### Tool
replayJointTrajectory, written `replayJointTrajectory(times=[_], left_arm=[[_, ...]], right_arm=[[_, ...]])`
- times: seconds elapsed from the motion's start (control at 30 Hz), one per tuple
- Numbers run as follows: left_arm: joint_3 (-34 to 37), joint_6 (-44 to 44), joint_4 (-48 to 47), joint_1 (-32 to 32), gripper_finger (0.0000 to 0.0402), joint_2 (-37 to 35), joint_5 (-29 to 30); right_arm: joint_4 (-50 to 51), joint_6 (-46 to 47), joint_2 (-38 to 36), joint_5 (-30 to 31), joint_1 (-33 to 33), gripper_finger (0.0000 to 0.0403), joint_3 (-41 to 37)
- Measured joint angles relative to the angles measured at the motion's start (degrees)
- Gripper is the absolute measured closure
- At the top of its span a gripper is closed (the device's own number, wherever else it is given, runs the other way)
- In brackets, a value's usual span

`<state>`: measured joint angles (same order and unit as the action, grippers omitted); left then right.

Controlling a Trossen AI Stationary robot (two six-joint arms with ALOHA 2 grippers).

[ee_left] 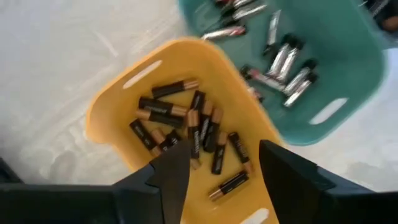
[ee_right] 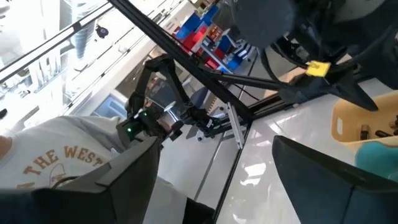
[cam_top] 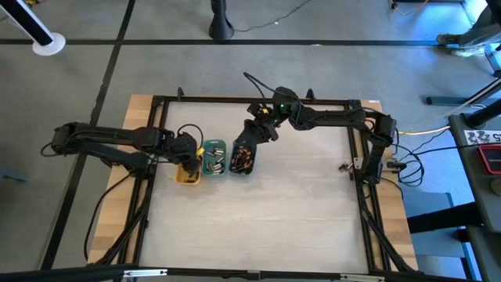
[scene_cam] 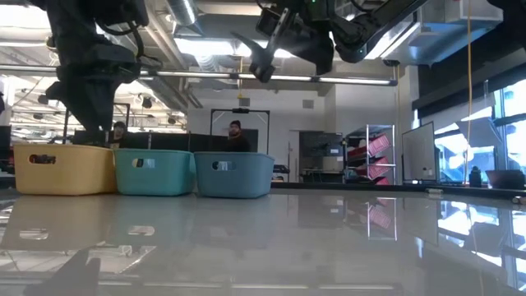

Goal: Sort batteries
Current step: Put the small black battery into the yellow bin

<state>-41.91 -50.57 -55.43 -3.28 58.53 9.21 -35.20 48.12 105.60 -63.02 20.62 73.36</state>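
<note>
Drop step: left gripper over yellow tray, fingers apart, empty. Right gripper open above blue tray. Next: pick another of the batteries.

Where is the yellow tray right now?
In the high view the yellow tray sits at the left end of the row, beside the green tray, right under the left claw.
</note>
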Motion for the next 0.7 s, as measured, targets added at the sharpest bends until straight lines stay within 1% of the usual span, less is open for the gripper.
replayJointTrajectory(times=[0.13, 0.2, 0.27, 0.4, 0.5, 0.6, 0.7], left_arm=[[-2.7, 4.1, 0.2, -0.6, 0.0222, -0.8, 0.0], [-4.9, 7.7, 0.2, -0.6, 0.0225, -1.1, -0.1], [-7.5, 11.6, 0.1, -0.5, 0.0228, -1.2, -1.4], [-12.2, 17.7, -0.3, -0.4, 0.023, -1.0, -5.9], [-14.2, 21.1, -1.2, 0.5, 0.023, -1.0, -10.9], [-14.9, 20.6, -4.8, 2.9, 0.023, -1.0, -16.5], [-14.9, 17.8, -9.2, 7.1, 0.023, -0.9, -20.9]], right_arm=[[1.0, -0.6, -0.1, 0.0, 0.0, 0.0091, 0.0], [1.0, -0.7, -0.1, 0.1, 0.0, 0.0091, 0.0], [1.1, -0.9, -0.1, 0.4, 0.0, 0.0091, 0.0], [1.2, -1.1, -0.1, 0.5, 0.0, 0.0091, 0.0], [1.3, -1.5, -0.1, 1.5, 0.0, 0.0091, 0.0], [1.3, -1.6, -0.1, 1.5, -0.3, 0.0091, 0.0], [1.5, -2.3, -0.1, 1.6, -1.4, 0.0091, 0.0]])
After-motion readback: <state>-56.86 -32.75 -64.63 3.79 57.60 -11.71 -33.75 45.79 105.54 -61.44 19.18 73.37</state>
